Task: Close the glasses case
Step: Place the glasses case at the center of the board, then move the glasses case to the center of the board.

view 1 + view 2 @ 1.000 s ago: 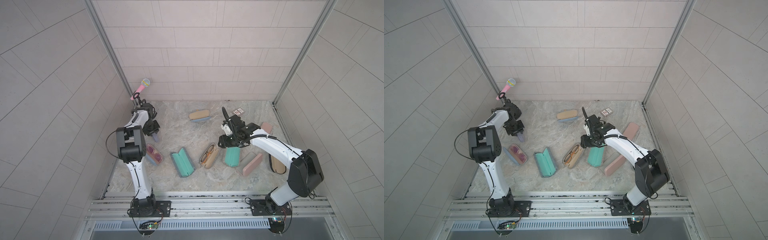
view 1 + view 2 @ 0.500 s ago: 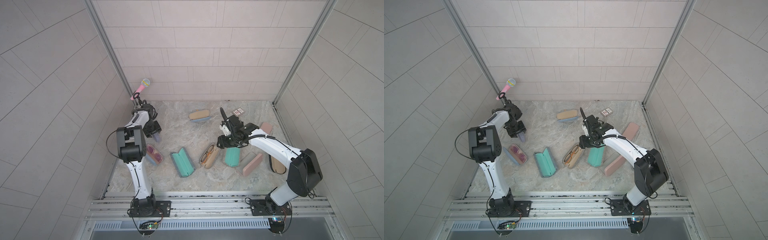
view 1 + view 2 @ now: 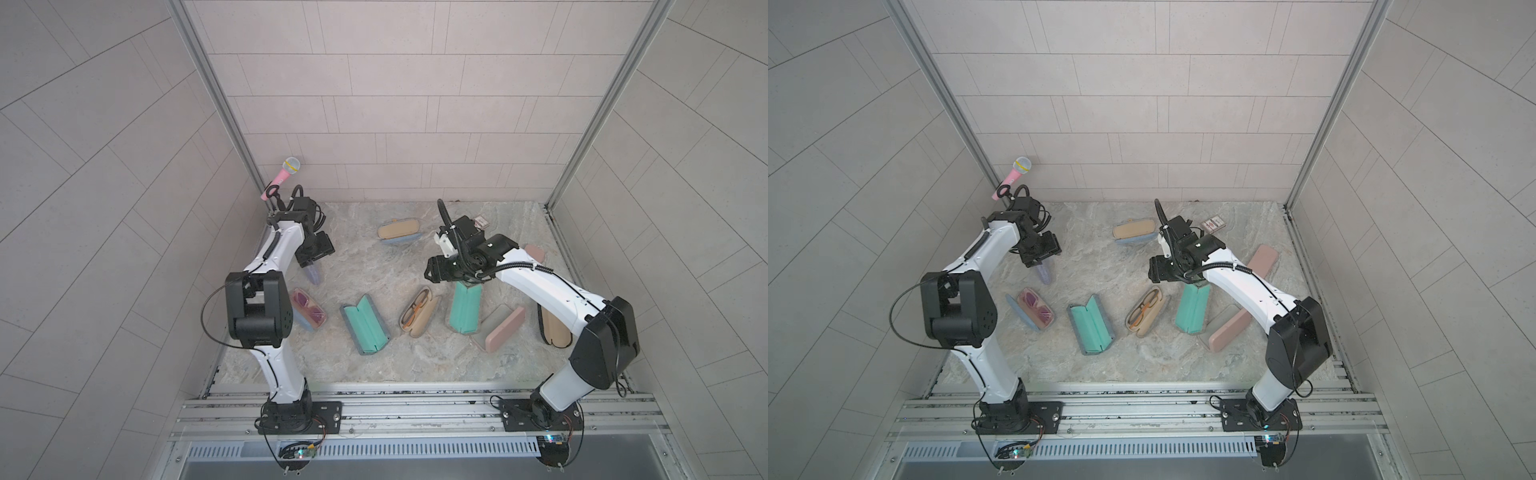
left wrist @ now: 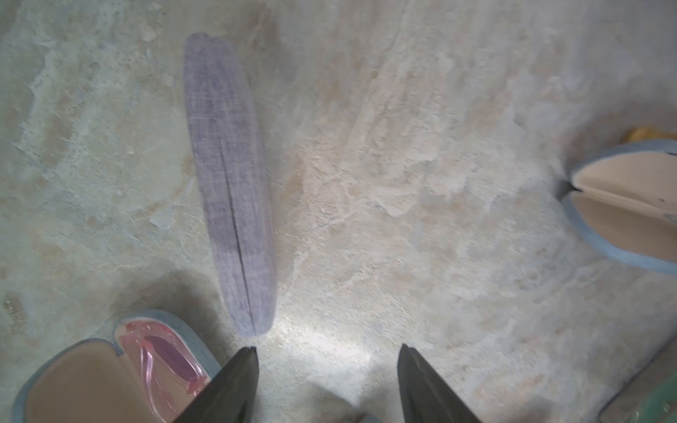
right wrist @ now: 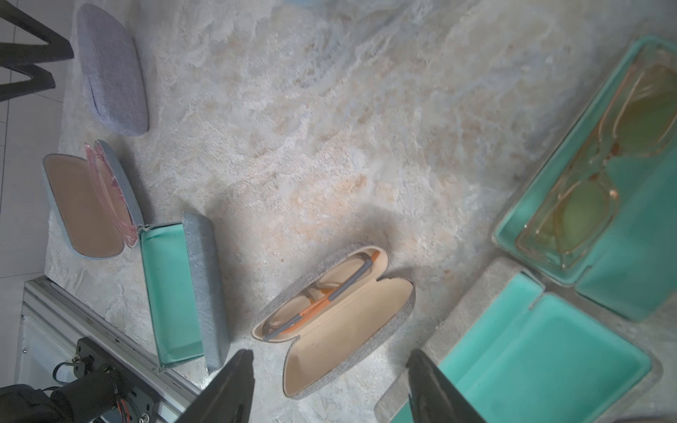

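A lilac fabric glasses case [image 3: 313, 274] [image 4: 227, 175] lies closed near the left wall. My left gripper [image 3: 311, 261] [image 4: 326, 351] hovers just beside its near end, open, with bare floor between the fingers. In the middle, a beige glasses case [image 3: 419, 312] [image 5: 329, 311] lies open with orange-armed glasses inside. My right gripper [image 3: 432, 274] [image 5: 329, 353] is open above it and holds nothing. A blue-grey case [image 3: 307, 309] [image 4: 91, 381] with pink glasses lies open beside the left arm.
An empty teal-lined case [image 3: 365, 324] lies open at centre front. Another teal case [image 3: 465, 307] [image 5: 604, 175], open with glasses inside, lies under the right arm. A pink case [image 3: 500, 330], a tan case [image 3: 398, 230] and a pink microphone [image 3: 282, 176] are also here.
My left gripper has opened and come off the lilac case, which stays closed on the floor. My right gripper has opened wider and shifted slightly left.
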